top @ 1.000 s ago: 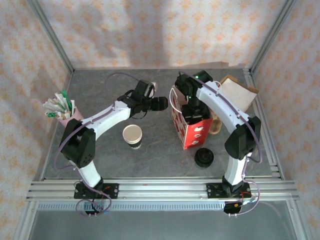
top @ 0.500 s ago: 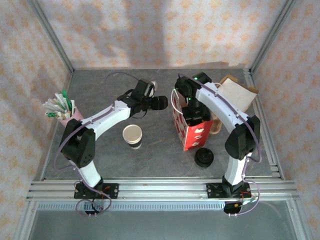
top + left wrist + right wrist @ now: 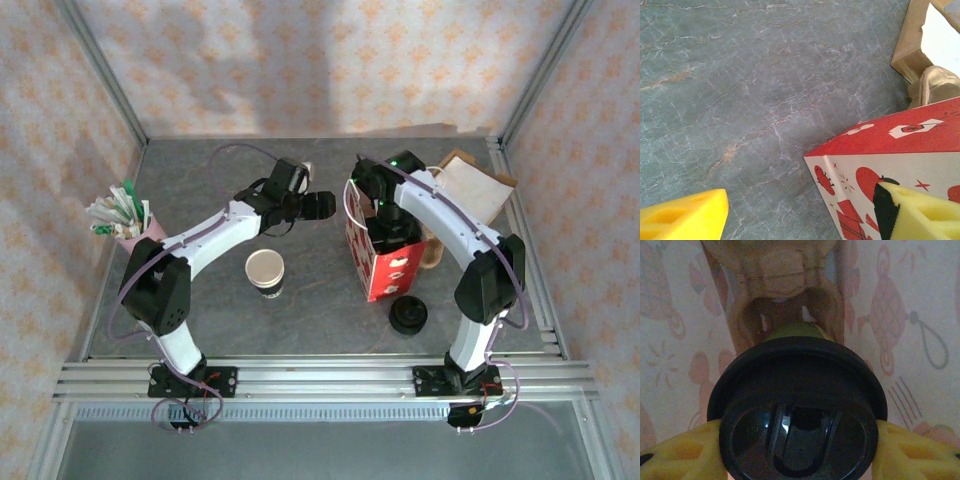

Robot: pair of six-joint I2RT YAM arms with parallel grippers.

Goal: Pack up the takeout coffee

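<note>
My right gripper is clamped on the takeout coffee. On the wrist camera its yellow fingers press the cup from 9 and 3 o'clock just under the round black lid. A sliver of olive wall shows past the lid's rim at 12 o'clock. The cup sits upright inside the red bag, with the bag's printed paper walls on both sides and a tan cup carrier at 12 o'clock.

Against the picture from a second ago, the right wrist has crept slightly lower over the bag mouth, and the elbow has swung a touch toward 3 o'clock. The bag itself has hardly shifted.

My left gripper is released, its jaws spread wide with nothing between them. It hangs over bare table just off the bag's 9 o'clock side, and I can't tell whether it touches the bag. That arm has not moved over the second.

Further out, nothing else has changed:
- The lidless cup stands at 8 o'clock from the bag.
- The stack of black lids lies at 5 o'clock, near the bag's foot.
- An open brown cardboard box lies at 1 o'clock.
- The pink cup of stirrers stands well apart at the table's 9 o'clock edge.
</note>
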